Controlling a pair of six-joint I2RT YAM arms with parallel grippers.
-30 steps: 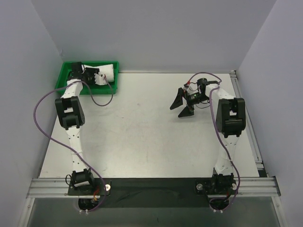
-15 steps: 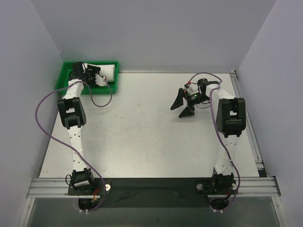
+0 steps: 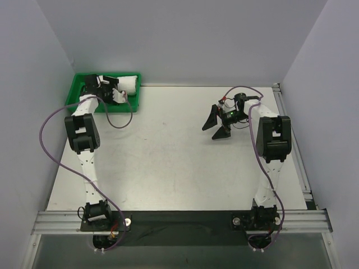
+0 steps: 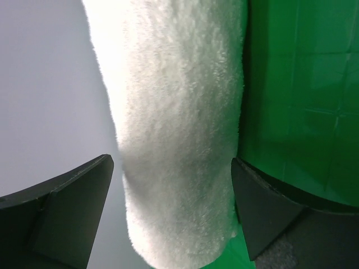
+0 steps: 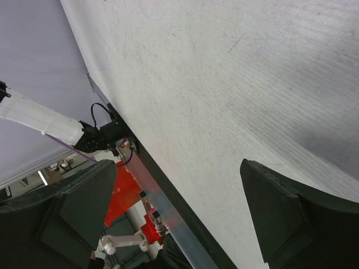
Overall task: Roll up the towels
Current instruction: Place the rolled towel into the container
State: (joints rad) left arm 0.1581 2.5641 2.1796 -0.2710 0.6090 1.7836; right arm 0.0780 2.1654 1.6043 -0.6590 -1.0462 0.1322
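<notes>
A rolled white towel [image 3: 129,84] lies in the green tray [image 3: 75,93] at the back left corner. In the left wrist view the towel roll [image 4: 179,129] fills the middle, partly over the tray floor [image 4: 303,84]. My left gripper [image 3: 116,93] is open, with its jaws either side of the roll [image 4: 174,213]; the right finger [image 4: 269,213] is at the roll's edge and the left finger [image 4: 67,213] stands clear of it. My right gripper [image 3: 216,124] is open and empty above the bare table [image 5: 179,207].
The tray sits against the back wall and left wall. A metal rail [image 3: 291,140] runs along the table's right edge. The front rail and arm bases [image 5: 140,190] show in the right wrist view.
My left wrist has shifted slightly over the tray by the towel roll. The right arm has barely moved.
</notes>
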